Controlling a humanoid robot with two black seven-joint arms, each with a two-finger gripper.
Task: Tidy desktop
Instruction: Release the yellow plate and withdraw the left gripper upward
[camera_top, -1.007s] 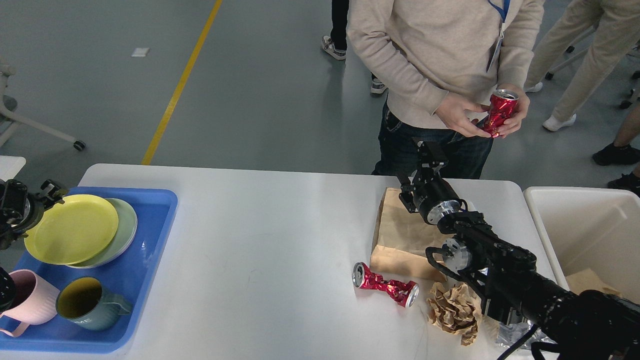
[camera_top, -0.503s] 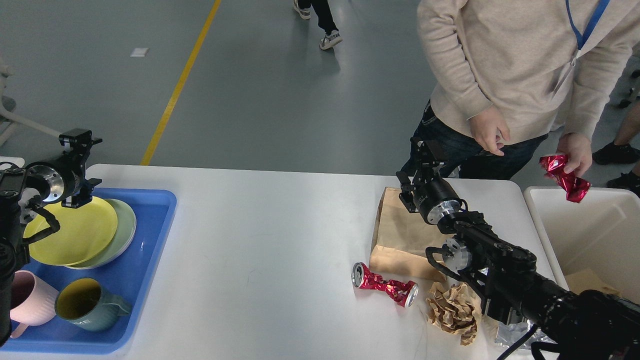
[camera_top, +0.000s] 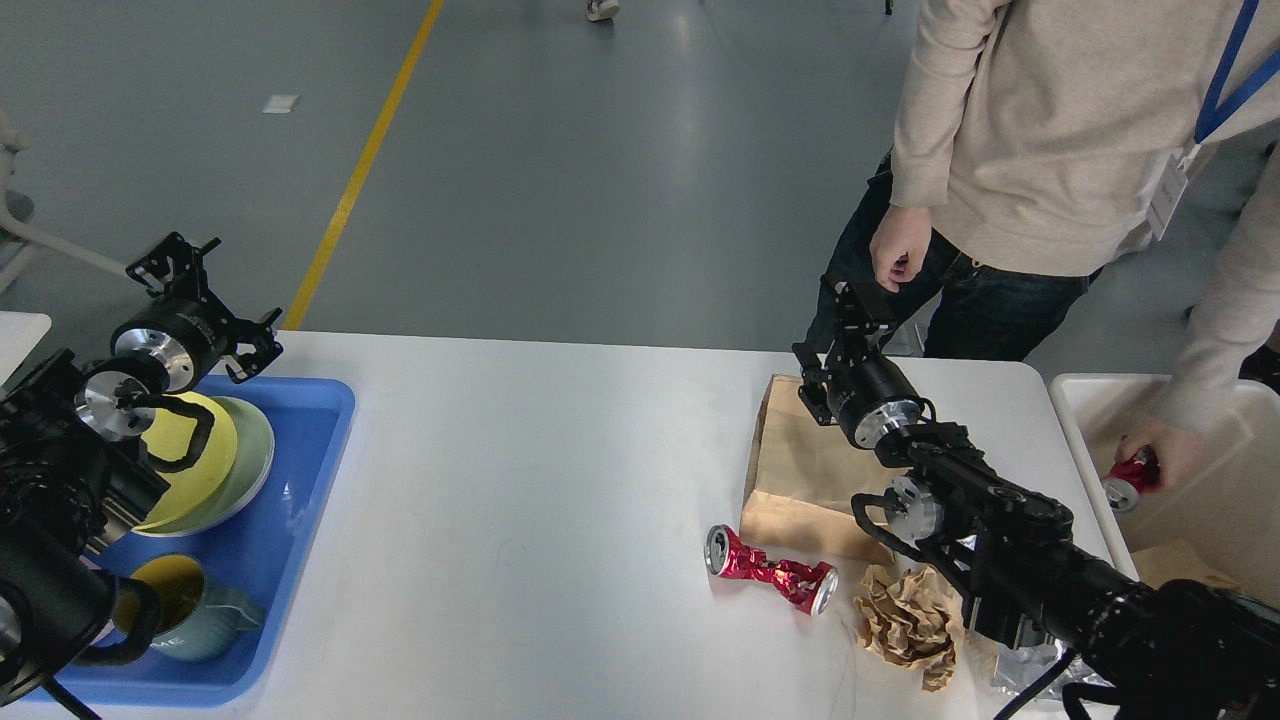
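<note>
The white desktop (camera_top: 520, 450) holds a crushed red can (camera_top: 770, 575), a crumpled brown paper ball (camera_top: 905, 620) and a flat brown paper bag (camera_top: 800, 470) at the right. My right gripper (camera_top: 850, 305) hovers over the bag's far edge; it is dark and its fingers cannot be told apart. My left gripper (camera_top: 210, 300) is raised above the far corner of the blue tray (camera_top: 300, 480), with its fingers spread and nothing between them.
The tray holds a yellow plate (camera_top: 195, 450) on a green plate and a teal mug (camera_top: 195, 600). A cream bin (camera_top: 1075, 400) stands at the right. A person's hand holds a red can (camera_top: 1130, 475) inside it. Silver foil (camera_top: 1030, 670) lies under my right arm.
My left arm has risen and swung right over the tray's far edge. The person has moved right and lowered the red can into the bin. My right arm has not moved.
</note>
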